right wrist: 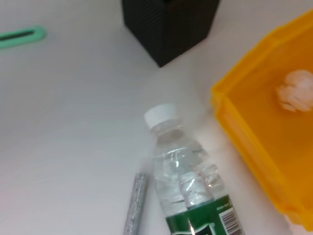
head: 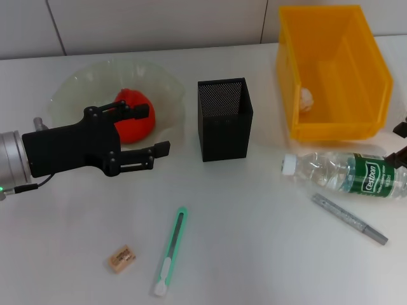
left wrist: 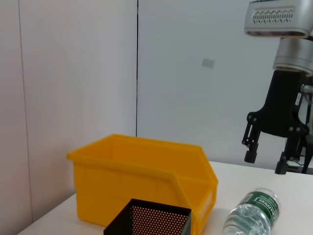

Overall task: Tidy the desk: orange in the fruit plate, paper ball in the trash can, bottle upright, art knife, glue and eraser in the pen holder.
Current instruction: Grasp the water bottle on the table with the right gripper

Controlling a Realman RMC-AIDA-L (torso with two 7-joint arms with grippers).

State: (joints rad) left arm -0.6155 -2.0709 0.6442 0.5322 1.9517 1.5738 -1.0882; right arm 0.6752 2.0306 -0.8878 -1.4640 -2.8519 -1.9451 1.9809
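Lying on its side beside the black pen holder (head: 224,119), one bottle (head: 346,173) shows a green "Cestbon" label; its far end is cut off. Left of the pen holder, the left tool (head: 149,130) hovers with fingers spread, partly hiding one orange (head: 135,121) in the fruit plate (head: 76,89). One paper ball (head: 306,98) sits in the yellow trash can (head: 375,95). The right tool (left wrist: 266,163) hangs spread above the bottle.

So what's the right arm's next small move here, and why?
Probably lower the right end effector onto the bottle and close. It hangs open just above the bottle, which lies on its side beside the yellow bin, while the orange and paper ball already look placed.
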